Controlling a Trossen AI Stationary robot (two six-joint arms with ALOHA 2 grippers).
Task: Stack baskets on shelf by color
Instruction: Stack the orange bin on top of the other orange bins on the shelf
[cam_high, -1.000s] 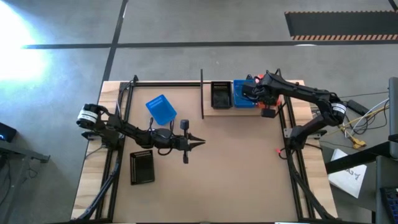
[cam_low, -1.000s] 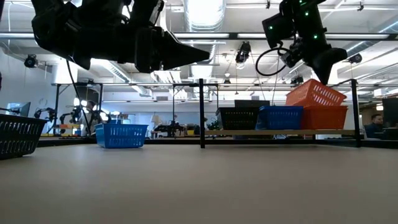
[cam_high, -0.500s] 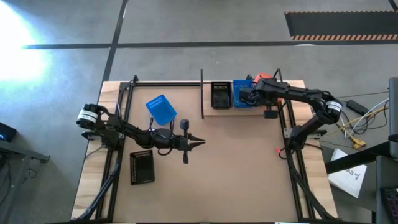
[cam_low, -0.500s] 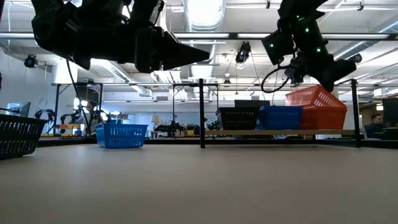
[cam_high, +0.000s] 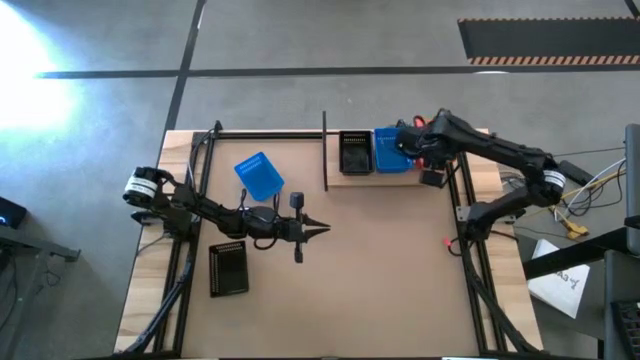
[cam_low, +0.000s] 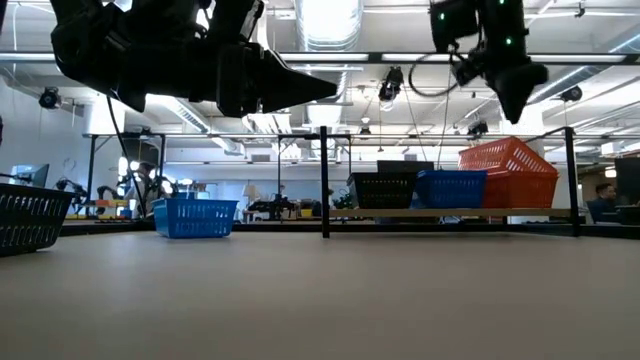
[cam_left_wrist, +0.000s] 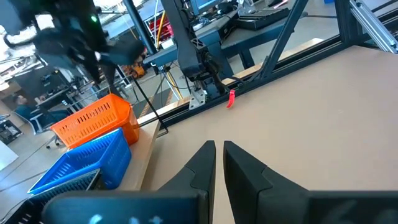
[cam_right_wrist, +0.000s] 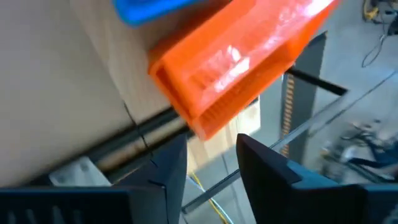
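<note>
On the pale shelf (cam_low: 420, 212) stand a black basket (cam_low: 385, 188), a blue basket (cam_low: 450, 187) and an orange stack (cam_low: 508, 172) whose top basket sits tilted in the lower one. My right gripper (cam_low: 518, 98) hangs open and empty just above the orange stack, which also shows in the right wrist view (cam_right_wrist: 236, 59). My left gripper (cam_high: 318, 227) is shut and empty above the table's middle. A blue basket (cam_high: 260, 176) and a black basket (cam_high: 228, 268) rest on the tabletop at the left.
Thin black rods frame the shelf, with an upright post (cam_high: 325, 150) at its left end and another (cam_low: 572, 180) at its right. Black frame rails (cam_high: 190, 220) run along both sides of the brown tabletop. Bare board (cam_high: 390, 270) lies in the middle and near right.
My right gripper has lowered the tilted orange basket onto the orange one on the shelf, let go and risen clear. The basket now rests tilted on the stack.
</note>
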